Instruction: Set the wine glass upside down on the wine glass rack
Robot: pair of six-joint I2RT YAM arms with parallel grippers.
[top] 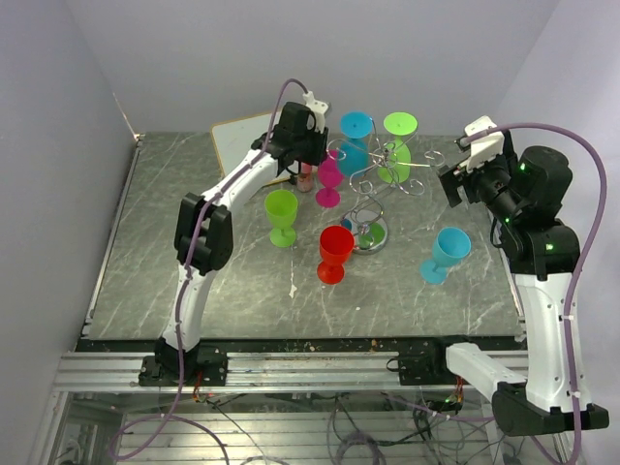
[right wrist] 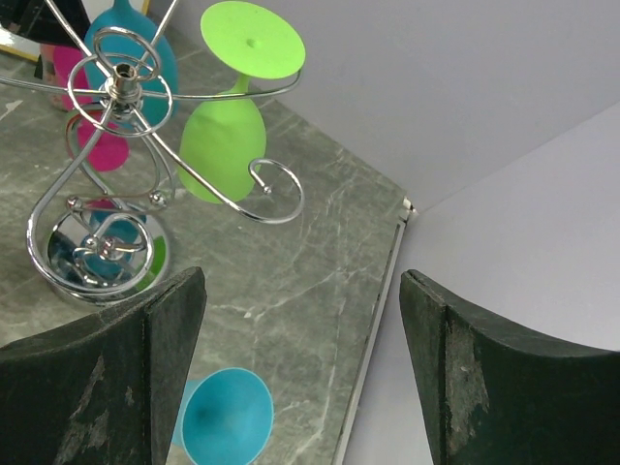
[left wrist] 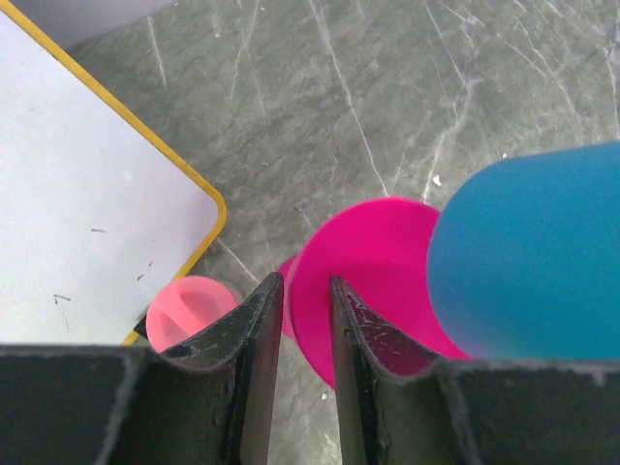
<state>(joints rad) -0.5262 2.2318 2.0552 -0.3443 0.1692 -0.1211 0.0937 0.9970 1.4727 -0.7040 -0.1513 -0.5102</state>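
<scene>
A magenta wine glass (top: 329,174) (left wrist: 378,262) stands upright on the table, left of the wine glass rack (top: 371,235) (right wrist: 121,73), a silver wire stand on a round shiny base. My left gripper (top: 308,165) (left wrist: 300,281) is lowered over the glass's near rim. Its jaws are narrowed, one finger (left wrist: 260,329) outside the bowl and the other over it. A slim gap shows between them. A blue glass (top: 355,145) (left wrist: 533,262) and a green glass (top: 397,155) (right wrist: 223,140) hang upside down on the rack. My right gripper (top: 450,184) (right wrist: 302,274) hovers wide open to the rack's right, holding nothing.
Upright on the table stand a green glass (top: 281,215), a red glass (top: 334,254) and a blue glass (top: 446,254) (right wrist: 228,417). A small pink glass (left wrist: 189,310) sits by the yellow-edged white board (top: 242,136) (left wrist: 87,223). The table's right edge (right wrist: 373,320) meets the wall.
</scene>
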